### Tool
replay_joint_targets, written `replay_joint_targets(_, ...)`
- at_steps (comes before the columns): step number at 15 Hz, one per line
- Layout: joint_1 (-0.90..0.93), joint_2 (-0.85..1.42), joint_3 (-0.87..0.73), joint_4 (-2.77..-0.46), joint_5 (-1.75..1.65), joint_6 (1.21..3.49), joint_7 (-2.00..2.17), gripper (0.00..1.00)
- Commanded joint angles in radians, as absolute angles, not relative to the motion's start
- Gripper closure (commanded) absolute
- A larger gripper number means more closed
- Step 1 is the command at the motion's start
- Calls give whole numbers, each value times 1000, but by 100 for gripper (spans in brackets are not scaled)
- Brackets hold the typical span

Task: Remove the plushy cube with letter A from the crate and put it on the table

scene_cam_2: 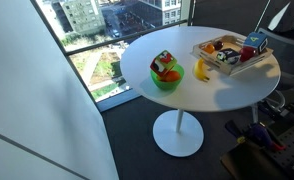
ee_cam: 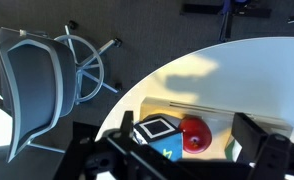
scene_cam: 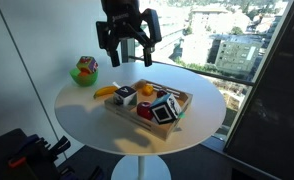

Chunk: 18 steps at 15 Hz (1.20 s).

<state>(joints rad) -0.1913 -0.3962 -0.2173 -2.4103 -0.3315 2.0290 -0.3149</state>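
Observation:
The light-wood crate (scene_cam: 180, 97) stands on the round white table (scene_cam: 82, 110); it also shows in an exterior view (scene_cam_2: 209, 45) and in the wrist view (ee_cam: 187, 107). The small white plushy cube with dark markings (scene_cam: 125, 95) sits at one end of the crate. In the wrist view only a white-green bit (ee_cam: 233, 151) shows by one finger; I cannot tell if it is that cube. My gripper (scene_cam: 129, 57) hangs open and empty well above the crate. In the wrist view its fingers (ee_cam: 192, 152) straddle a red apple (ee_cam: 195, 135).
The crate also holds a larger black-and-white framed cube (scene_cam: 165, 110) (ee_cam: 157, 127), the apple (scene_cam: 145, 113) and an orange item (scene_cam: 145, 89). A banana (scene_cam: 105, 91) lies beside the crate. A green bowl (scene_cam: 84, 76) holds a multicoloured cube. An office chair (ee_cam: 37, 75) stands on the floor.

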Motion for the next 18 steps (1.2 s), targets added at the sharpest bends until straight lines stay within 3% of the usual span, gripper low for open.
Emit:
replay_joint_targets(1, -181, -386, -213, -2403, -329, 2033, -313, 0)
replay_joint_targets(18, -62, -287, -215, -2407, -101, 2163, -462, 0)
